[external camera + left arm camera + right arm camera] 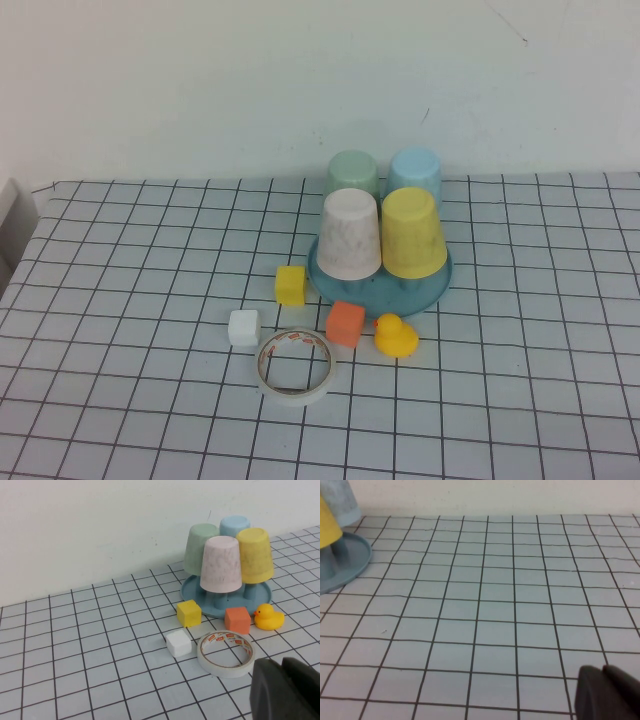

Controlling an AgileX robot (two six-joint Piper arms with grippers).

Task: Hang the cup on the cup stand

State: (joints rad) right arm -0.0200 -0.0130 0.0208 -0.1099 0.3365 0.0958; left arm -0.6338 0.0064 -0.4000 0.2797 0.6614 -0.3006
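Nearest us, a tape ring [295, 366] lies before the cup stand [430, 290]. On it we see the yellow cup [413, 232] inverted. Left claw [286, 690] and right claw [607, 692] are cropped dark shapes; both are shut on nothing.

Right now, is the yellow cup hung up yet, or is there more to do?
It looks done. The yellow cup sits upside down on the cup stand, beside the pinkish-white cup, with the green cup and light blue cup behind. Nothing is in hand: the left gripper and right gripper show only at the edge of their wrist views, away from the stand. Nothing seems left.
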